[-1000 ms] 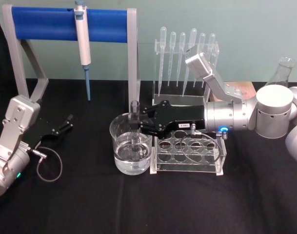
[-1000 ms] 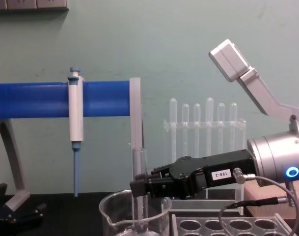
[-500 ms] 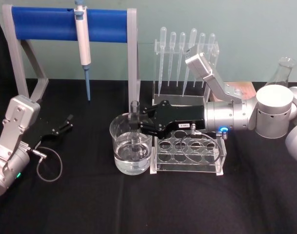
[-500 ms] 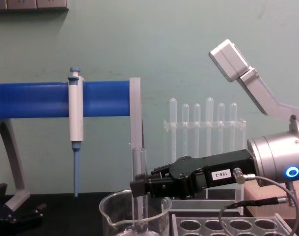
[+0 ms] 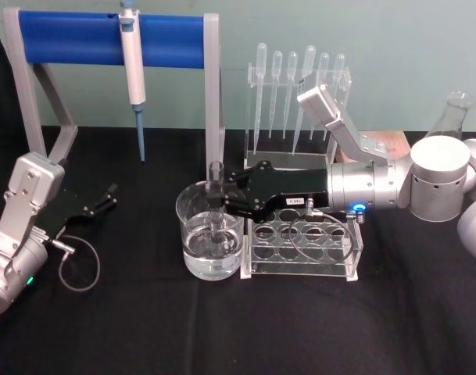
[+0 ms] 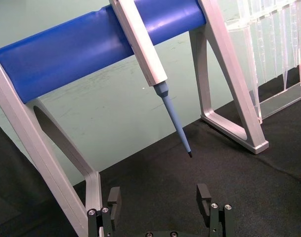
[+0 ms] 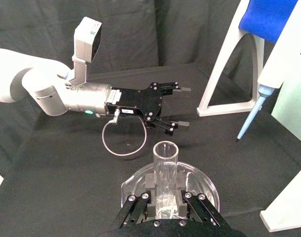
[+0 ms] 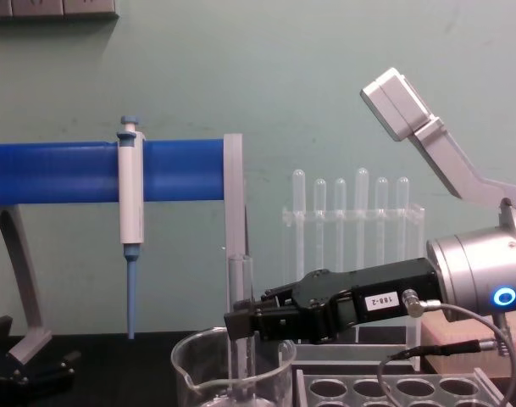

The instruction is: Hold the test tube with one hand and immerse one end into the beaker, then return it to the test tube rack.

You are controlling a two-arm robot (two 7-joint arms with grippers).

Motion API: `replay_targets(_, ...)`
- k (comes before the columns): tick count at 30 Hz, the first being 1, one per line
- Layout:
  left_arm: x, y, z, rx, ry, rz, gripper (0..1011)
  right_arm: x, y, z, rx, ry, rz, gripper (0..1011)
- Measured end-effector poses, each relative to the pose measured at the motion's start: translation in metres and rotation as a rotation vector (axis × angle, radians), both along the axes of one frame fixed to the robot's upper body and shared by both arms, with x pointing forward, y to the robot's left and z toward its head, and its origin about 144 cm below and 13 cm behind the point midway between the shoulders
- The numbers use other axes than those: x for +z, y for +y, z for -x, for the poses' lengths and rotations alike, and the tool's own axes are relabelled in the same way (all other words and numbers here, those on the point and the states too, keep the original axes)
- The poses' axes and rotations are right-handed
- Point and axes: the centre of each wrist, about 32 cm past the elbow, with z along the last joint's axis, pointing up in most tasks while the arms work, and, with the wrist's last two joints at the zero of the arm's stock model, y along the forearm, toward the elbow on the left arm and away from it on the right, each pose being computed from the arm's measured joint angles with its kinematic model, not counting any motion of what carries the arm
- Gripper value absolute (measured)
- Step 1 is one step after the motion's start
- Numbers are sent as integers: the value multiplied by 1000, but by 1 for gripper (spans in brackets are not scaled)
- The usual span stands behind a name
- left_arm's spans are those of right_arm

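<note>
A pale green wall and a black-covered table (image 5: 222,336) make up the work area. The largest fixture noted is a stand with a blue cylindrical bar on grey legs (image 5: 73,37), from which a white-and-blue pipettor (image 5: 131,55) hangs. Behind the work, a clear acrylic holder of thin plastic pipettes (image 5: 296,78) is recorded, and at the far right a glass conical flask (image 5: 455,109). The clear acrylic test tube rack (image 5: 300,269) stands just beside the wide clear glass beaker (image 5: 192,250); its visible openings are empty. The black flat-jawed right gripper (image 5: 216,205) is extended over the beaker and is clamped on the clear glass round-bottomed test tube (image 5: 216,173), which is held upright with its lower end inside the beaker. The black left gripper (image 5: 109,195) is parked at the table's left, jaws apart and holding nothing. Immersion is judged achieved or in hand; lifting the tube out and returning it to the rack are not yet done. The liquid and the tube's entry into it are supplied by the head view, where the chest view cuts the beaker off just below its rim; the chest view instead confirms that the tube is vertical, with its open rim above the jaws. The clamping pads (image 7: 186,202) on either side of the tube are evidenced in the right wrist view, and the spread fingers (image 6: 204,195) of the idle gripper in the left wrist view.
</note>
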Motion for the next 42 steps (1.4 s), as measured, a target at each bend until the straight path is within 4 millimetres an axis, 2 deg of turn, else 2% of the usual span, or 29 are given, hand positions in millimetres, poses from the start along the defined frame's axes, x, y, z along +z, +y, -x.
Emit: replay_targets(42, 0, 0, 0, 0, 0, 0, 1000, 0, 0, 0, 0, 0, 0, 224)
